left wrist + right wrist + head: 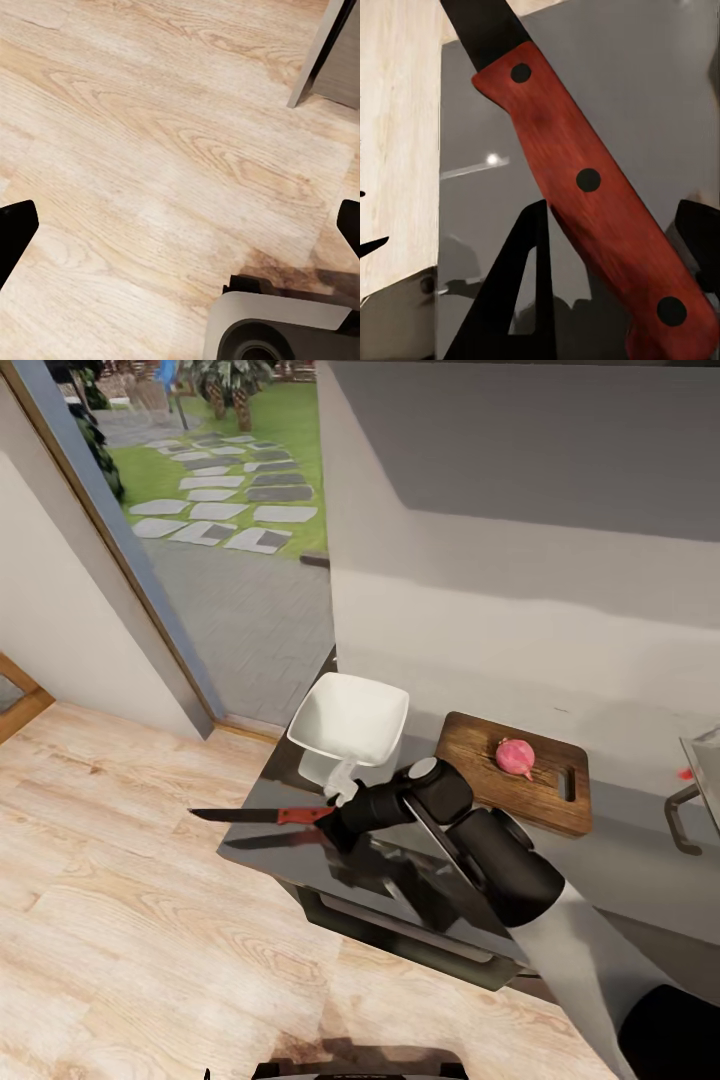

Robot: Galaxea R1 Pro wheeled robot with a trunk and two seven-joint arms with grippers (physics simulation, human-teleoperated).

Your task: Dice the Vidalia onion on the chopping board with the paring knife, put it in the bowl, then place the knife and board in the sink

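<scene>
- Floor (120,880) of light wood covers the left of the head view; the left wrist view looks down on the same planks, with the left pincer's (180,225) dark fingertips (15,229) at opposite edges, spread wide and holding nothing.
- Paring knife (262,816), its dark blade level and pointing toward 9 o'clock past the counter's (300,850) end, is clamped by its red handle in the right pincer (335,822); the right wrist view shows the riveted handle (592,202) close up above the glossy grey slab.
- Bowl (350,722), white and squarish, sits on the counter at 12 o'clock from that pincer.
- Chopping board (500,785) lies at 3 o'clock from the bowl, with the pinkish onion (515,757) on it near the handle hole.
</scene>
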